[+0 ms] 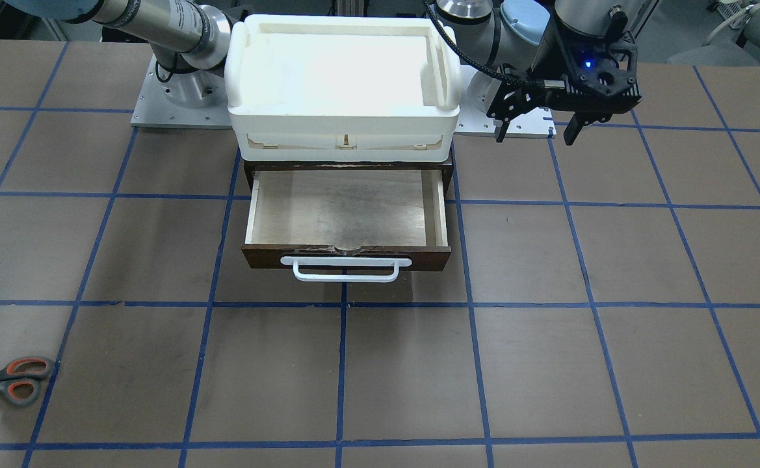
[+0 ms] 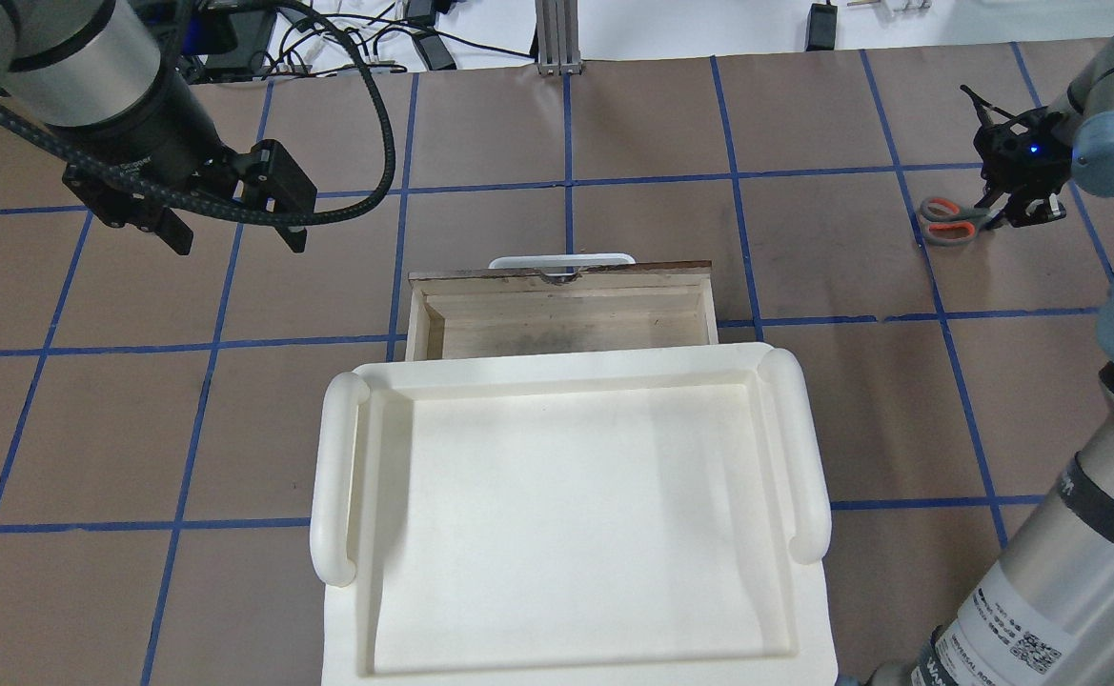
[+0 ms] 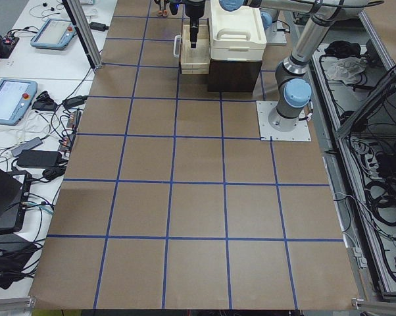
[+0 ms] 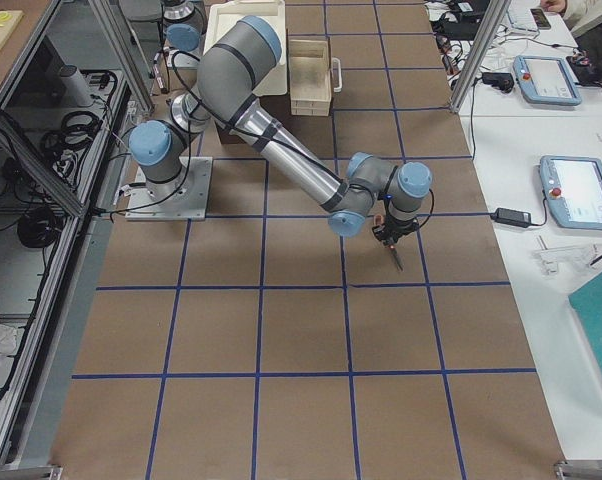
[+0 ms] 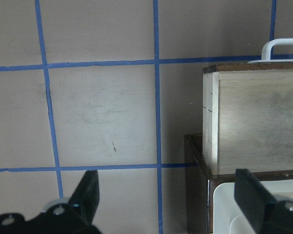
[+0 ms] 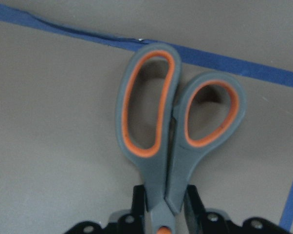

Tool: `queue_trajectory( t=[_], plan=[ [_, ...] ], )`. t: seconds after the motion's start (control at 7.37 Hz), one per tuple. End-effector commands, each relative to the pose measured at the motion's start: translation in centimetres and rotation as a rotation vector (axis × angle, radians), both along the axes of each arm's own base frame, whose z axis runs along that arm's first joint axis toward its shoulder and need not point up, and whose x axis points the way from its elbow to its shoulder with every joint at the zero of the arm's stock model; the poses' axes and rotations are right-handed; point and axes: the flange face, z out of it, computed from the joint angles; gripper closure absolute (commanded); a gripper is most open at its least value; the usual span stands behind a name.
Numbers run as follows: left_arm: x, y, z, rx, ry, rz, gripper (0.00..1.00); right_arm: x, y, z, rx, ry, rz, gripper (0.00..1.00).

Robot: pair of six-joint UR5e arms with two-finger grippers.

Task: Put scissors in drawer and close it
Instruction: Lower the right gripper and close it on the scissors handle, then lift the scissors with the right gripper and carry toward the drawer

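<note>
The scissors (image 6: 156, 170), with grey handles lined orange, lie low on the table at its far right (image 2: 966, 221), near the left edge of the front view (image 1: 4, 377). My right gripper (image 6: 165, 202) is shut on them near the orange pivot, one finger on each side; it also shows in the overhead view (image 2: 1012, 205). The blades stick out past it. The drawer (image 1: 347, 208) with its dark brown front and white bar handle (image 1: 346, 270) stands pulled open and empty. My left gripper (image 2: 232, 238) hangs open above the table beside the drawer (image 5: 253, 122).
A white plastic tray (image 2: 337, 476) sits on top of the dark cabinet that holds the drawer. The brown table has a blue tape grid. Bare table lies between the scissors and the drawer.
</note>
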Motion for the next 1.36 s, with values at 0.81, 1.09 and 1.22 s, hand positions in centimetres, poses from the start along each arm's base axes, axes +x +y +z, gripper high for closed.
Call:
queue_trajectory(
  t=[0.81, 1.09, 1.22],
  plan=[
    [0.1, 0.0, -0.1, 0.003, 0.000, 0.000, 0.00, 18.5, 4.5, 18.4, 0.043, -0.020, 0.004, 1.00],
    [0.0, 0.0, -0.1, 0.002, 0.002, -0.002, 0.00, 28.5, 7.1, 22.1, 0.045, -0.015, -0.051, 1.00],
    [0.1, 0.0, -0.1, 0.003, 0.002, 0.000, 0.00, 33.1, 8.2, 22.6, 0.049, -0.016, -0.080, 1.00]
  ],
)
